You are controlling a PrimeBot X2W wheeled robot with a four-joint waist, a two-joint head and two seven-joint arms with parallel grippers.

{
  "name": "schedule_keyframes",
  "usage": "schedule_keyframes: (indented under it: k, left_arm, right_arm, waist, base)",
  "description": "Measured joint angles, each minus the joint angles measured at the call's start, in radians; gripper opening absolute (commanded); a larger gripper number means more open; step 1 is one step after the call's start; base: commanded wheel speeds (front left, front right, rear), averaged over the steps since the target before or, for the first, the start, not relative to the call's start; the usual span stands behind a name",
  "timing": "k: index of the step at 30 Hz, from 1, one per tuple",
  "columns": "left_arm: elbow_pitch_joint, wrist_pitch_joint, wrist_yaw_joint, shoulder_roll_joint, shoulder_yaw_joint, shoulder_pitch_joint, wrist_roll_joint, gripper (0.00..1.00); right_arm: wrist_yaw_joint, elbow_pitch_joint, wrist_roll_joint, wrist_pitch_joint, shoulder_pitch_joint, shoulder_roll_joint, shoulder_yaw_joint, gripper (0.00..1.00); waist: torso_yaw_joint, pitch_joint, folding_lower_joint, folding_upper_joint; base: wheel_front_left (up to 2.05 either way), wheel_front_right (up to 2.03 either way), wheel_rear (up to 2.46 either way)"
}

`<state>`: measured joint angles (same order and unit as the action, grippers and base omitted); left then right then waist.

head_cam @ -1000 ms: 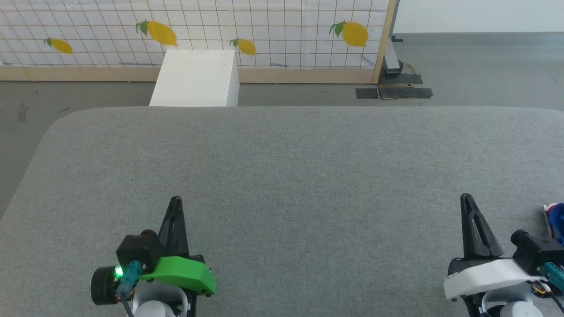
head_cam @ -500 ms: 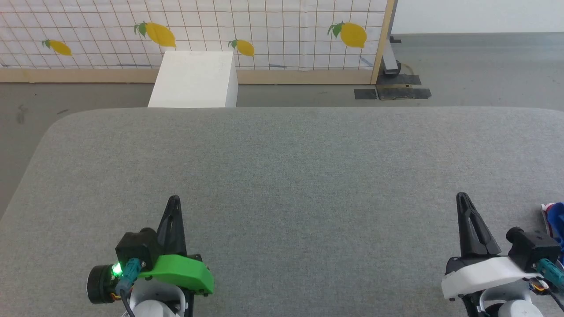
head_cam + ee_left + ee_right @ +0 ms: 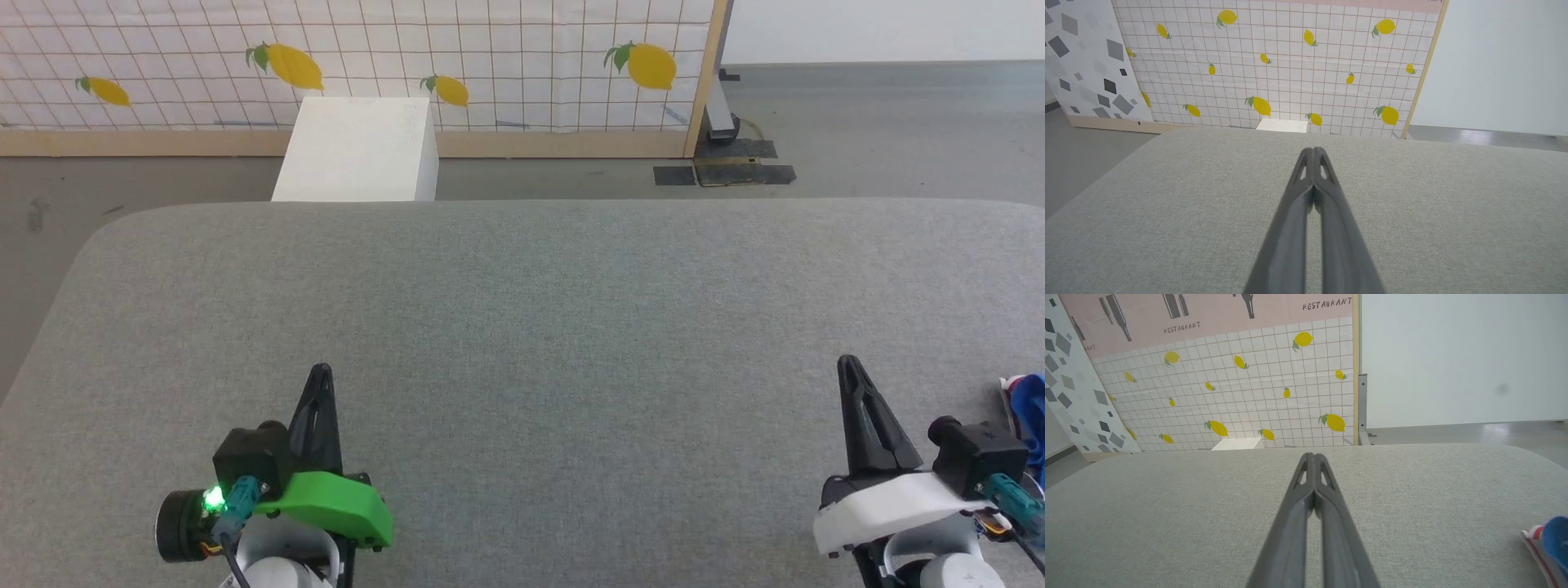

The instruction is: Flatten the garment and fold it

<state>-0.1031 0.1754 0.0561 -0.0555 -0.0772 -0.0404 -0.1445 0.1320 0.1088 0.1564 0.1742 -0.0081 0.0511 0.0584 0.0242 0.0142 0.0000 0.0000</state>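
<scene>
A small part of the royal-blue garment (image 3: 1030, 408) with its white and red trim pokes in at the right edge of the grey table (image 3: 522, 310), most of it out of view. That corner of the garment (image 3: 1551, 547) also lies at the lower right of the right wrist view. My right gripper (image 3: 849, 366) stands shut just left of it, apart from the cloth, its fingers (image 3: 1312, 457) pressed together and holding nothing. At the lower left my left gripper (image 3: 320, 371) is shut too, with its fingertips (image 3: 1312, 151) touching over bare table.
A white box (image 3: 357, 149) stands on the floor behind the table's far edge. Behind it runs a tiled panel with lemon prints (image 3: 359, 57) on a wooden frame. Dark tape patches (image 3: 722, 173) mark the floor at the back right.
The head view has shifted slightly, sliding the scene a little left and down. Both grippers stay shut in about the same places.
</scene>
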Motion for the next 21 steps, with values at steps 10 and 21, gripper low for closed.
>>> schedule_keyframes:
  k: [10,21]
  left_arm:
    - [0.013,-0.025,-0.004,0.000,0.008,0.002,0.010,0.00]
    - [0.024,-0.044,-0.012,0.000,0.019,0.004,0.039,0.00]
  right_arm:
    - [0.000,-0.013,-0.021,-0.023,0.000,0.000,-0.007,0.00]
    - [0.000,-0.026,-0.035,-0.045,0.000,0.000,-0.015,0.00]
  waist:
    - [-0.003,-0.002,0.0000,0.0000]
    - [-0.006,-0.004,0.0000,0.0000]
  base:
    - [0.00,0.00,0.00]
    - [0.00,0.00,0.00]
